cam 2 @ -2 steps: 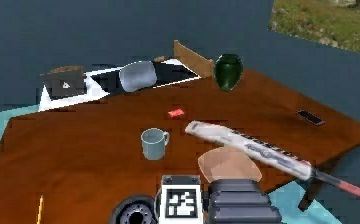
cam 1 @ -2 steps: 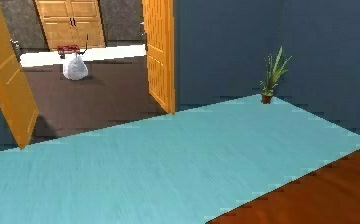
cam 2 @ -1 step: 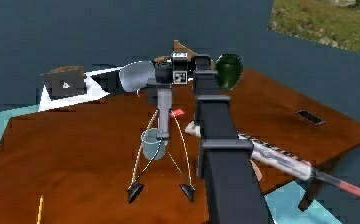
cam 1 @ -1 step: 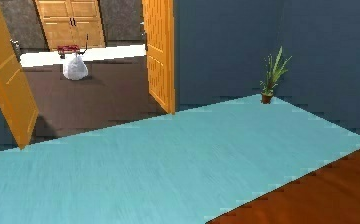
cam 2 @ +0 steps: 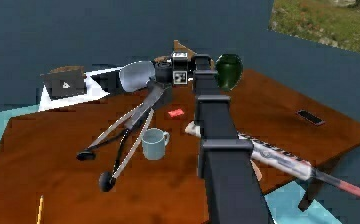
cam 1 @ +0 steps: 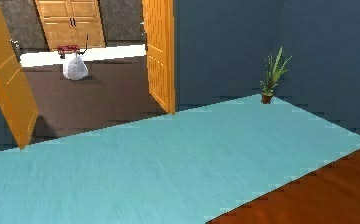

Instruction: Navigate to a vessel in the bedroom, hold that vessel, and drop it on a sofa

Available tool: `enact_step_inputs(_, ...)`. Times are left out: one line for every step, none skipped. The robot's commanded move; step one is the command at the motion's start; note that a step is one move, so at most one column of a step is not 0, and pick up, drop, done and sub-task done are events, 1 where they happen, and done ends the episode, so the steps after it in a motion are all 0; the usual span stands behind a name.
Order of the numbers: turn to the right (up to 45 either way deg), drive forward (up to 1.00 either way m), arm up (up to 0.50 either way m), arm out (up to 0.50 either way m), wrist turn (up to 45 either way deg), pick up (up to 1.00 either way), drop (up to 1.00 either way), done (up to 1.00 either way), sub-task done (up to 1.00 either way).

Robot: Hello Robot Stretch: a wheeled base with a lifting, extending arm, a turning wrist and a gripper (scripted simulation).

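- Forward view: orange doors (cam 1: 158, 50) stand swung open, with a white sack (cam 1: 75, 67) in the room beyond. A potted plant (cam 1: 273, 80) is at the far right of the teal rug (cam 1: 138, 160).
- Arm side view, wooden table (cam 2: 38, 135): a dark box (cam 2: 63, 80) is at far left.
- Gripper (cam 2: 98, 168): thin fingers (cam 2: 123, 125) slant over the tabletop. Cannot tell jaw state or load.
- A pale blue mug (cam 2: 153, 145) stands just right of the fingers.
- A dark green vase (cam 2: 228, 70) is at the far end of the arm (cam 2: 223, 150), on its right side.
- A bat (cam 2: 278, 155) and a phone (cam 2: 310, 117) lie farther right.

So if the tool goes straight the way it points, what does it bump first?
Probably the dark box just left of the tool, though depth is hard to judge here.
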Motion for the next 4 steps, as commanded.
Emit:
enact_step_inputs(0.0,0.00,0.00,0.00,45.0,0.00,0.00,0.00,0.00)
enact_step_inputs(0.0,0.00,0.00,0.00,45.0,0.00,0.00,0.00,0.00)
enact_step_inputs(0.0,0.00,0.00,0.00,12.0,0.00,0.00,0.00,0.00)
enact_step_inputs(0.0,0.00,-0.30,0.00,0.0,0.00,0.00,0.00,0.00)
